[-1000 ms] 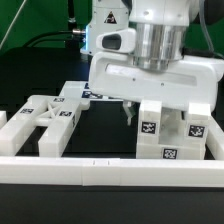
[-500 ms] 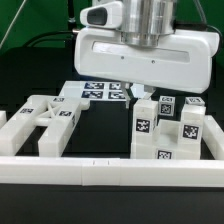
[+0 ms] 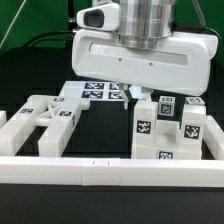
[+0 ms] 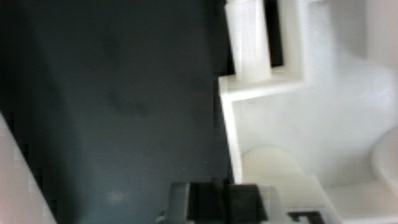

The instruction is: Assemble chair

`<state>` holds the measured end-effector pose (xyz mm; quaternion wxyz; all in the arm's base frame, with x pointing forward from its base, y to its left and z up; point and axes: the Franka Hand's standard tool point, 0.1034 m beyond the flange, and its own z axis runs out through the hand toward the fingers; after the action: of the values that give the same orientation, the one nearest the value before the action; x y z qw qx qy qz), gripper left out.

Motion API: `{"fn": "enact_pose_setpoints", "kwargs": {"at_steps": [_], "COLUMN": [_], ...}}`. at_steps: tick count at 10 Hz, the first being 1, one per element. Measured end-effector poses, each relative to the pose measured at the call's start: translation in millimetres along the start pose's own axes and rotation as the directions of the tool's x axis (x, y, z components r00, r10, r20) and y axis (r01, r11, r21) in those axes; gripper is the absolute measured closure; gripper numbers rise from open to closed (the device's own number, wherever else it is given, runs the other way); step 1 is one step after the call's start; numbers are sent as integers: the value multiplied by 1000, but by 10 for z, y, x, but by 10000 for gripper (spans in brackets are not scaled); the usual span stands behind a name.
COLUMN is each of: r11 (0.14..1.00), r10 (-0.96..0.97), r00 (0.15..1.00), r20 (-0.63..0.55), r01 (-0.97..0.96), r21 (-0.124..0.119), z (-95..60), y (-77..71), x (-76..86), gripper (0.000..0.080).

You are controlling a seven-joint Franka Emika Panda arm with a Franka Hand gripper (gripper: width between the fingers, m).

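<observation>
The chair's parts lie apart. A tagged white seat block (image 3: 150, 130) with upright pieces stands on the exterior view's right, and another tagged block (image 3: 193, 120) stands beside it. The X-braced frame (image 3: 45, 115) lies flat on the left. My gripper (image 3: 129, 93) hangs just above the seat block's left top corner. Its dark fingers (image 4: 214, 205) are pressed together, and nothing shows between them. In the wrist view a white chair piece (image 4: 311, 110) lies beside the fingers on the black table.
The marker board (image 3: 100, 90) lies behind the gripper. A long white border rail (image 3: 110, 168) runs along the front. Another white rail piece (image 3: 8, 135) sits at the far left. Black table (image 3: 105, 125) shows between the frame and the seat block.
The gripper has risen and shifted toward the exterior view's left, off the seat block. In the last half second it has hardly moved. The seat block has moved slightly to the left.
</observation>
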<state>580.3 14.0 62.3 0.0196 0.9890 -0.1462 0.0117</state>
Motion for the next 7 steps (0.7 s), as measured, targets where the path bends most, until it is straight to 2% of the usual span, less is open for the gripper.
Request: {"fn": "enact_pose_setpoints", "kwargs": {"at_steps": [1, 2, 3, 4, 5, 6, 7], "r11": [999, 1000, 1000, 1000, 1000, 999, 998], "r10": [-35, -27, -28, -29, -30, -48, -62], "r00": [999, 1000, 1000, 1000, 1000, 999, 997], "r20": [-3, -2, -2, -2, -2, -26, -40], "r01": [35, 27, 28, 29, 30, 48, 62], "r21": [2, 2, 1, 1, 1, 7, 8], "z": [-1, 2, 3, 5, 11, 80, 161], "y": [0, -4, -4, -5, -14, -102, -160], "x": [27, 21, 21, 19, 14, -52, -118], "gripper": [718, 534, 399, 399, 226, 171, 171]}}
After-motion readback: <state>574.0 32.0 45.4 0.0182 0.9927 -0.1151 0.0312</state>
